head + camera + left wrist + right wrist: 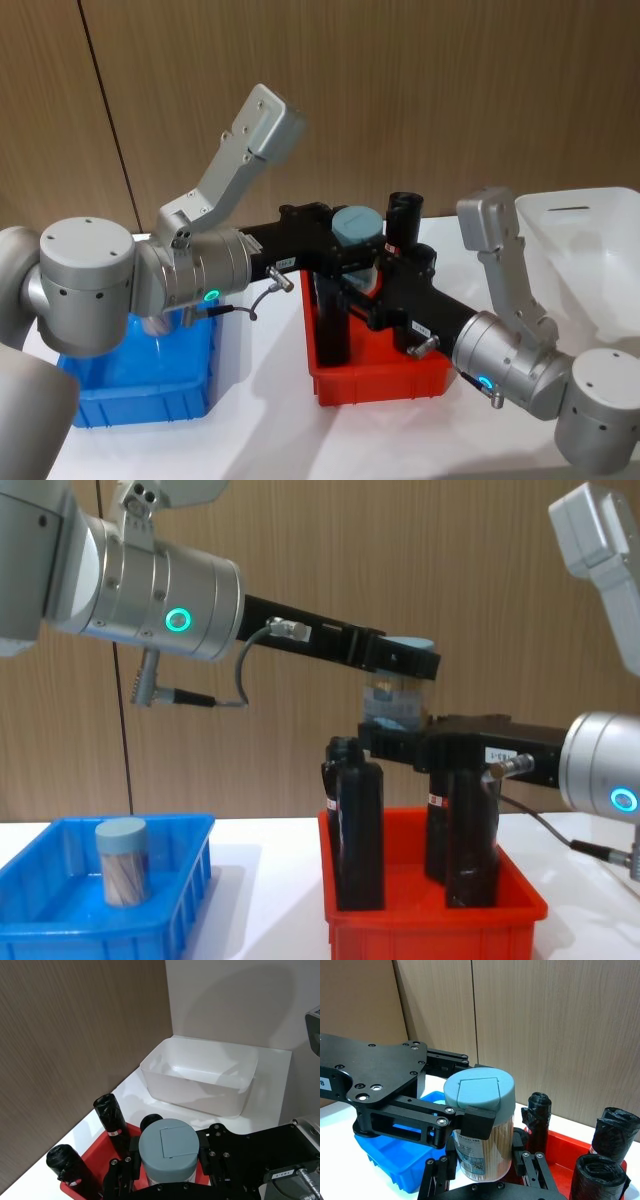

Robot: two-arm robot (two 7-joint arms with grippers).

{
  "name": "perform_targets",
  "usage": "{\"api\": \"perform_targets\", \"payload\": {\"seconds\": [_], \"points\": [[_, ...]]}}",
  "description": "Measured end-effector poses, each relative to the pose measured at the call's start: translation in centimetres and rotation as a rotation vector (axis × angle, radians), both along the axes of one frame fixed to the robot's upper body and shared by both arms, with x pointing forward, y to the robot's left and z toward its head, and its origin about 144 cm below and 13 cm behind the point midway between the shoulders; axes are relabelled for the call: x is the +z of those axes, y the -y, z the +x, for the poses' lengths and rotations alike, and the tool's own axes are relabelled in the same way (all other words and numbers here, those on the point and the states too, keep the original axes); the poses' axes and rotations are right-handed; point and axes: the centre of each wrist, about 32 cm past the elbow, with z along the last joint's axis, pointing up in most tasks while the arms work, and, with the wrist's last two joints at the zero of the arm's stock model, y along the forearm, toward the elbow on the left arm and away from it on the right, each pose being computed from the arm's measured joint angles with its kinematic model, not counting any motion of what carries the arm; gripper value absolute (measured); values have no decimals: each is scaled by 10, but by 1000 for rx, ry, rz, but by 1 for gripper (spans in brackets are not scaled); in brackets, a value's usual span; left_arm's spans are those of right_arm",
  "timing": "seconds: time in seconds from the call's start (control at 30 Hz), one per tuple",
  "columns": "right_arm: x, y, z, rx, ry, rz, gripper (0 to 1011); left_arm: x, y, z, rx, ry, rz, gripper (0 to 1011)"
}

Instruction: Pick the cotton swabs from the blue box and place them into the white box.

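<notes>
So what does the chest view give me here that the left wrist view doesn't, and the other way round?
Chest view, of the two: the blue box with a second jar of cotton swabs standing upright in it.
Left wrist view, of the two: the white box, no jar visible inside.
Both: the held jar, up above the red bin with the rolls of black plastic bags. The left gripper is shut on it just under the lid, and the right gripper is at its lower part.
</notes>
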Motion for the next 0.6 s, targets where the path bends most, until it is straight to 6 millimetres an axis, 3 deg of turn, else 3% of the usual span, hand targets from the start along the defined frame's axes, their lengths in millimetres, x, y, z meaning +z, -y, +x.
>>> {"api": "perform_targets", "payload": {"seconds": [0.37, 0.6], "points": [[1, -2, 1, 2, 6, 3, 622, 0, 0, 0, 1, 2, -1, 672], [3, -3, 1, 3, 11, 9, 622, 0, 0, 0, 0, 0, 0, 869]]}}
